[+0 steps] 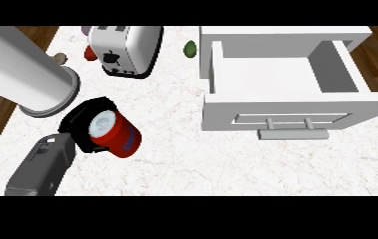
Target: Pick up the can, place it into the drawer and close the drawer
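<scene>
Left robot hand (80, 123) is curled round the red can (118, 133) (tilted, lid showing), well left of the open drawer (284, 114).

No legible txt anywhere
</scene>
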{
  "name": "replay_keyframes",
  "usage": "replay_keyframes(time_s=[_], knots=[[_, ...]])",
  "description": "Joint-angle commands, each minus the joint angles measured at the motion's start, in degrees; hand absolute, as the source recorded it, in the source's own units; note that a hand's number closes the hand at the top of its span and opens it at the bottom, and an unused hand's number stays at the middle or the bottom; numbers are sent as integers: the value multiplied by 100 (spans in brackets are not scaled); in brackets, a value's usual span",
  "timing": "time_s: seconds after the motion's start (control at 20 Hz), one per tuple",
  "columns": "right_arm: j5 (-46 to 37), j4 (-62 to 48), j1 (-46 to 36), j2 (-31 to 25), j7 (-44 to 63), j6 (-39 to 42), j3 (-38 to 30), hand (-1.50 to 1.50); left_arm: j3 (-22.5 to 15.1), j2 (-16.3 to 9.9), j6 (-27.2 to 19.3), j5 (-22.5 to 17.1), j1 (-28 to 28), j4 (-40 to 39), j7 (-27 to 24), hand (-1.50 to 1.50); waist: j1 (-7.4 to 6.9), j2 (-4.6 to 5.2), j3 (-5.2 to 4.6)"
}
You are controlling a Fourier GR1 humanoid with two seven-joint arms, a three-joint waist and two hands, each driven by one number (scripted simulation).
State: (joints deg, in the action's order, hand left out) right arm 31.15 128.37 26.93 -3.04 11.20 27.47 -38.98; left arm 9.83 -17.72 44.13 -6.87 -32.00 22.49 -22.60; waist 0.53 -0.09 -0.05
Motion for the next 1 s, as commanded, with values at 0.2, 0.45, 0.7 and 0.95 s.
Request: replay_keyframes(time_s=[0.2, 0.45, 0.7, 0.95], knots=[[50, 190, 239, 173, 31, -27, -141, -150, 946, 1147, -2754, -776, 42, 559, -577, 150, -143, -82, 23], [312, 343, 464, 132, 144, 64, -300, -150, 669, 1457, -3368, -819, 110, 2082, 74, 150, -191, -102, 22], [-144, 288, 205, 297, -51, -48, 29, -150, -128, 1760, -4306, -899, 247, 3538, 1002, 150, -156, -63, 17], [338, 222, 249, 194, 118, 49, -256, -150, -829, 1768, -5168, -985, 329, 4823, 1845, 150, -54, -30, 10]])
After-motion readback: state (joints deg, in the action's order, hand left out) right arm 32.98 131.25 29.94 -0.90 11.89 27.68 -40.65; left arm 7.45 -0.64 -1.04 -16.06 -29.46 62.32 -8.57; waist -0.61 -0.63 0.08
